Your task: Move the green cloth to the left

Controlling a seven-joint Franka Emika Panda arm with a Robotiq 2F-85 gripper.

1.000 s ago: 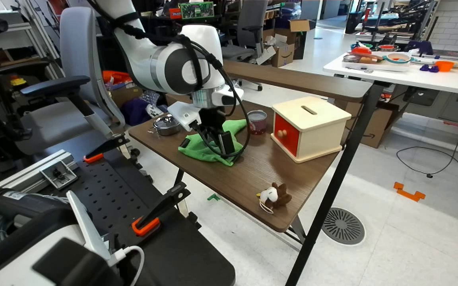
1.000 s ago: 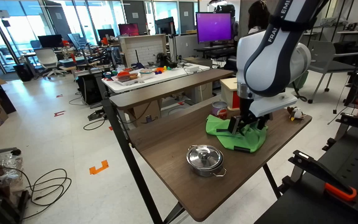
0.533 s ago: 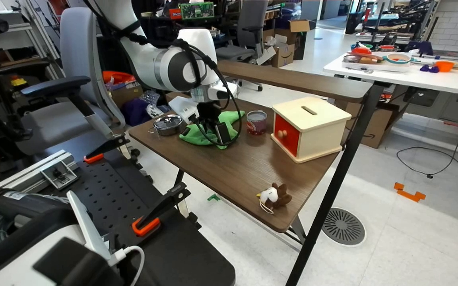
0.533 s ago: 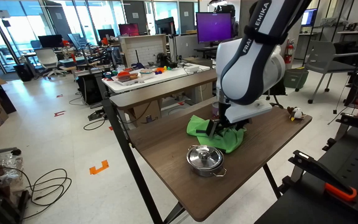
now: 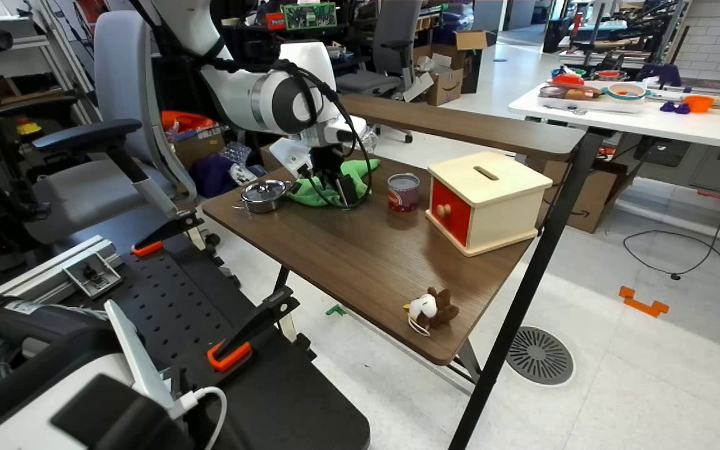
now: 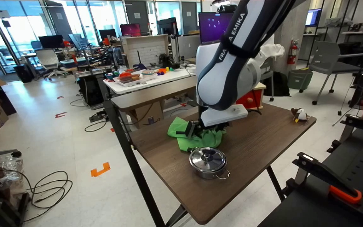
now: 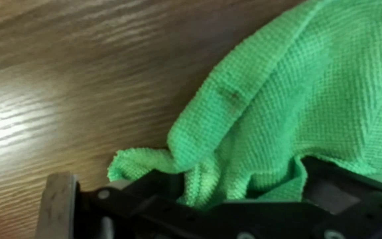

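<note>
The green cloth [image 6: 197, 143] lies crumpled on the brown table, close behind the pot; it also shows in an exterior view [image 5: 360, 170]. My gripper [image 6: 206, 130] points down onto the cloth. In the wrist view the fingers stand wide apart at the bottom edge, with the cloth [image 7: 277, 109] bunched up between them around my gripper [image 7: 244, 187]. The cloth's folds touch both fingers [image 7: 330, 192]. The fingertips' lowest ends are hidden in the cloth. In an exterior view a cable hangs in front of my gripper [image 5: 334, 187].
A lidded steel pot [image 6: 207, 161] stands right beside the cloth. A can [image 5: 404, 192] and a wooden box with a red front [image 5: 491, 203] stand at the other side. A small plush bird [image 5: 432, 307] lies near the table corner. A raised shelf [image 5: 460, 128] runs along the back.
My gripper and the green cloth have slid together across the table, away from the box and bird, up to the pot. The pot, can, box and bird have stayed in place.
</note>
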